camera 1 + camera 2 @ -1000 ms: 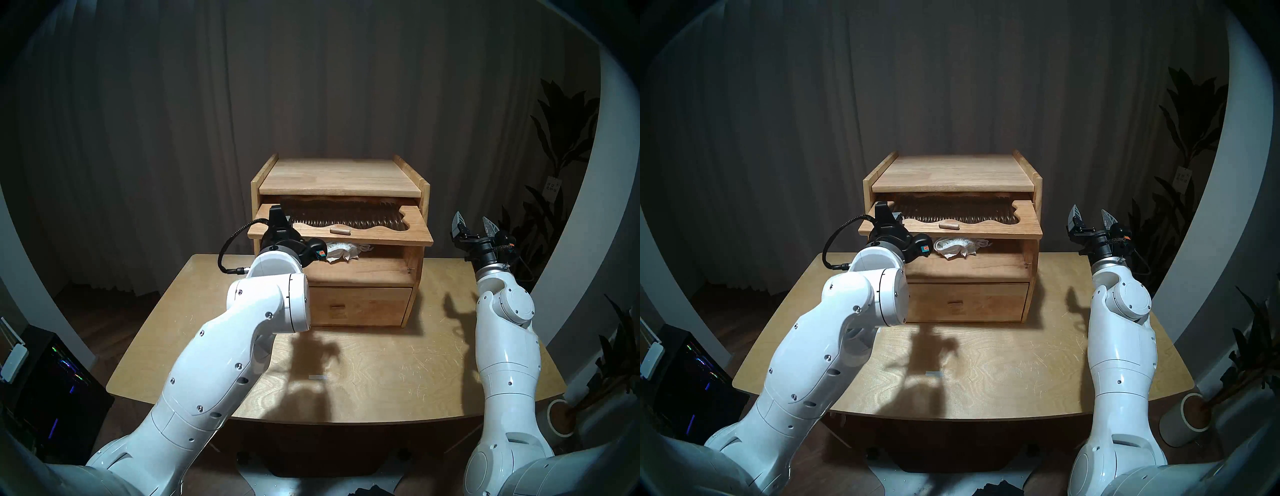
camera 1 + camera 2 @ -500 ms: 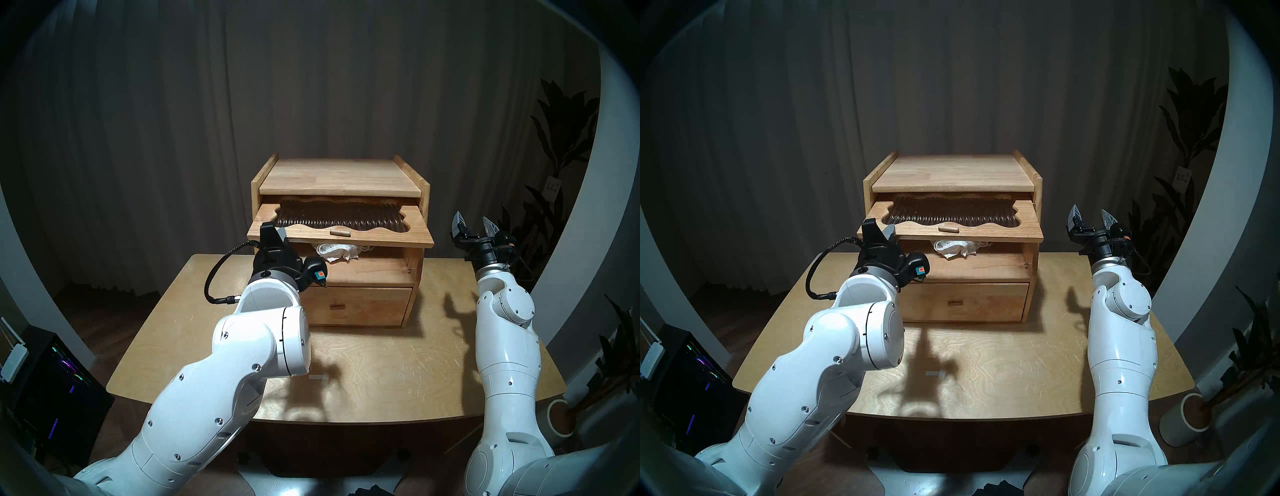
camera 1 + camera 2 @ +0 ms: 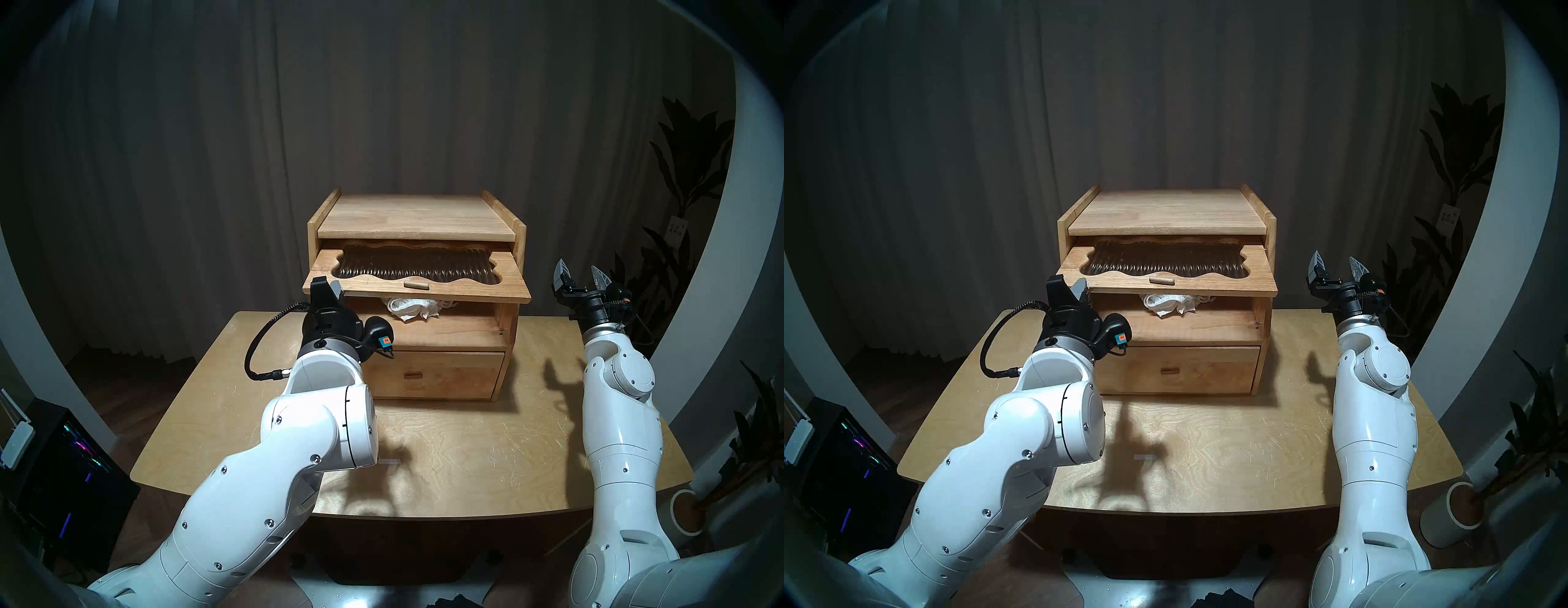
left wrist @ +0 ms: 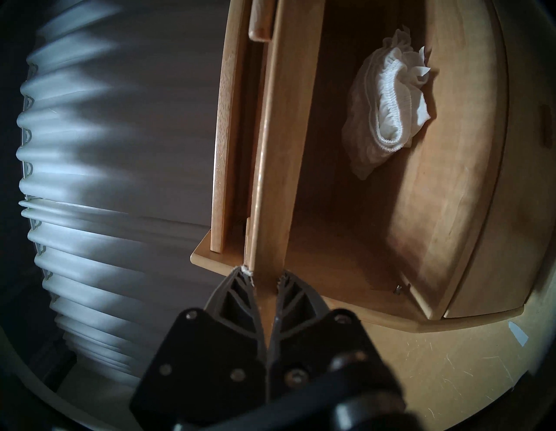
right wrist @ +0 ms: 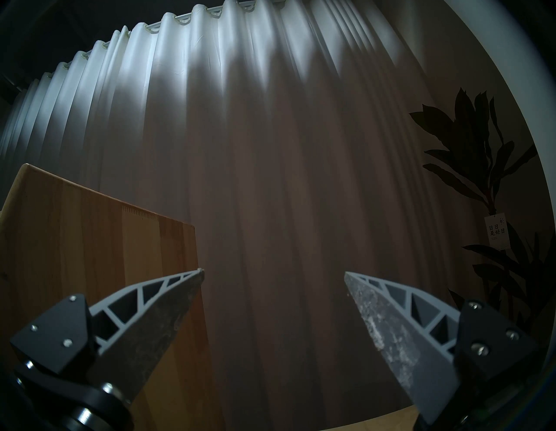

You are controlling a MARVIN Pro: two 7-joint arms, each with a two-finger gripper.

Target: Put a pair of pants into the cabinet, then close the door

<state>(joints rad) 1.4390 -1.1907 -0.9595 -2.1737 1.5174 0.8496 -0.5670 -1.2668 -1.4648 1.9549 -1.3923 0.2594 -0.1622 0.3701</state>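
The light-wood cabinet (image 3: pixel 418 216) stands at the back of the table. Its door (image 3: pixel 466 286), with a ribbed-glass window and a small knob, lies flat, sticking out above the open compartment. The white pair of pants (image 3: pixel 413 308) lies inside that compartment, seen close in the left wrist view as pants (image 4: pixel 388 102). My left gripper (image 3: pixel 329 288) is shut on the door's front left corner; in the wrist view the left gripper (image 4: pixel 264 275) pinches the door (image 4: pixel 285 150) edge. My right gripper (image 3: pixel 581 271) hangs open and empty to the right of the cabinet.
The drawer (image 3: pixel 445 373) under the compartment is shut. A small tape mark (image 3: pixel 390 463) lies on the table (image 3: pixel 488 467). A dark plant (image 3: pixel 687 178) and a white pot (image 3: pixel 687 509) stand at the right, a computer case (image 3: pixel 63 467) at the left.
My left arm drew back toward me and leftward, and its gripper closed on the door's left front corner. The door stayed about where it was. The right arm stayed still.
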